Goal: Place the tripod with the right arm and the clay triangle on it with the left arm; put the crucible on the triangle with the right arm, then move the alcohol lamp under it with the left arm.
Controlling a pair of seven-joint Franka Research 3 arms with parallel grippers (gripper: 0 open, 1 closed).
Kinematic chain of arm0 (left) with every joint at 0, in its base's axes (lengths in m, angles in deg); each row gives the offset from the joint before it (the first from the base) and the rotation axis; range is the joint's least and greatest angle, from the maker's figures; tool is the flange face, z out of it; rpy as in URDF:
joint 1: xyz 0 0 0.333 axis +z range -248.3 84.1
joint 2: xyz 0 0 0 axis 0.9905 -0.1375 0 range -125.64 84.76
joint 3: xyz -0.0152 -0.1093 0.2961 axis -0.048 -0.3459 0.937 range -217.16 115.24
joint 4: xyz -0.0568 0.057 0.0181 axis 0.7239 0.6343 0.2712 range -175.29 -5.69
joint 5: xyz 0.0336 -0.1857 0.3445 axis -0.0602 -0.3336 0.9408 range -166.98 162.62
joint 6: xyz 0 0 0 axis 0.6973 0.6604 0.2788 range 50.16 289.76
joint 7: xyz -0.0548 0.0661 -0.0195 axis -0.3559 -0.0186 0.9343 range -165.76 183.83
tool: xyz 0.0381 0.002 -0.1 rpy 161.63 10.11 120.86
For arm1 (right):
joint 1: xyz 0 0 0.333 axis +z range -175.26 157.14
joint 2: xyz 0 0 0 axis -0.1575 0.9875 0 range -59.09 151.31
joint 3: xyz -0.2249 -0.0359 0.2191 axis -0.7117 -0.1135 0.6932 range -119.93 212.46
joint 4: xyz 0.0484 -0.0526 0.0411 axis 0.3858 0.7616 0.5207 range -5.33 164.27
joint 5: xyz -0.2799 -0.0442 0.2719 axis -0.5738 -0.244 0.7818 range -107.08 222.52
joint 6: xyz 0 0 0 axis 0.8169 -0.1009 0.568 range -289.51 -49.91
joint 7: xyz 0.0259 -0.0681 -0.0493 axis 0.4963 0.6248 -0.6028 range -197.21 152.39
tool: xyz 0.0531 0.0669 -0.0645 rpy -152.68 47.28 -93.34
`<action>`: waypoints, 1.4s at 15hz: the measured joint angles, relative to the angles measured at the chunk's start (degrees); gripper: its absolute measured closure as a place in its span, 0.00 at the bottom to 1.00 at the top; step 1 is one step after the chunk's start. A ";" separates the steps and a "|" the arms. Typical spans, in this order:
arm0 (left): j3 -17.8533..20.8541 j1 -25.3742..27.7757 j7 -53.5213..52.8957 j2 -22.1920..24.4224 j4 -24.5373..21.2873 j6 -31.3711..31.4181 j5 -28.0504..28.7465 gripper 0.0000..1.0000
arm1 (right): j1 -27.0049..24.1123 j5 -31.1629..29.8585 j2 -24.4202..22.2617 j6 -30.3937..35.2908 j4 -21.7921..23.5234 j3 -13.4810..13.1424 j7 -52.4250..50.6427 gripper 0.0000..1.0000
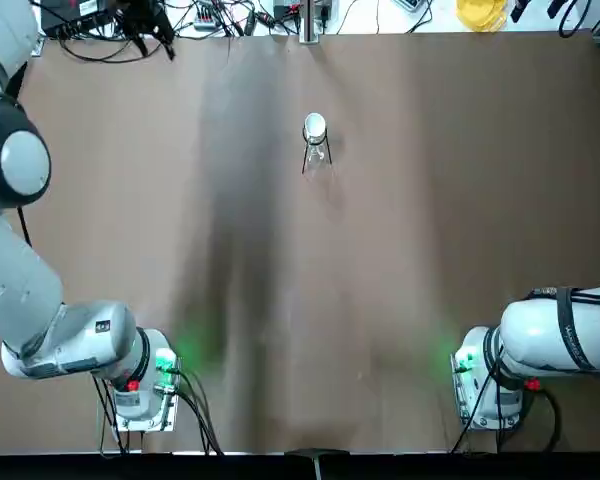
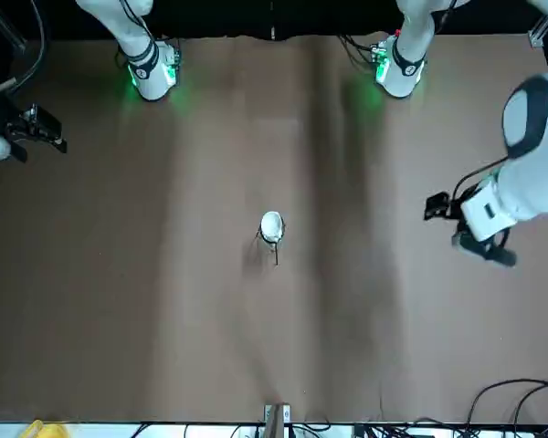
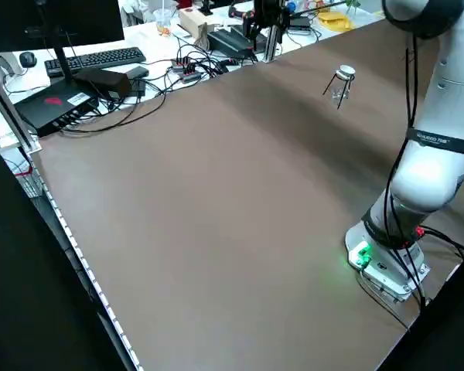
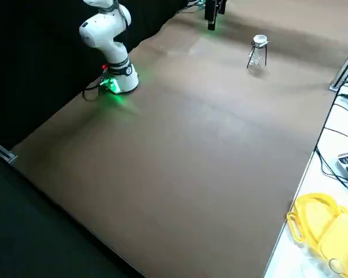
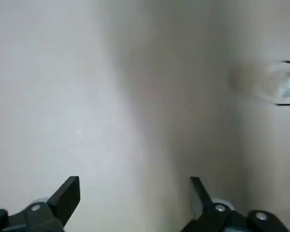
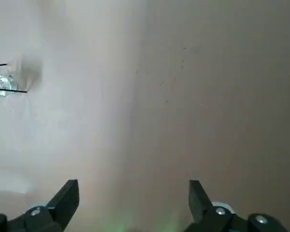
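**Stack stands upright, both grippers wide**

Far left of the front view, the right gripper (image 2: 38, 132) hangs with jaws apart and empty. Centre frame, the tripod (image 2: 271, 245) stands upright, legs down, crucible (image 2: 271, 223) seated on top, alcohol lamp (image 4: 254, 58) beneath. Far right, the left gripper (image 2: 470, 239) hovers, jaws apart too.

Overhead, front, 2 raised side views, 2 wrist views, all sharing the table (image 1: 430, 200)
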 joint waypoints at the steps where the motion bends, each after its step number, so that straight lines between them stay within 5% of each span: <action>1: -0.10 0.00 2.53 1.69 -0.02 -1.26 2.14 0.00 | 0.01 0.00 0.00 -0.33 0.00 0.03 -0.01 0.00; 8: -0.02 0.01 6.81 11.56 -0.27 -7.45 4.20 0.00 | 0.33 0.00 0.00 -2.00 0.00 0.49 -0.02 0.00; 21: 0.26 0.28 12.60 11.70 -0.80 -7.21 4.30 0.00 | 0.33 0.00 0.00 -1.99 0.11 0.50 -0.02 0.00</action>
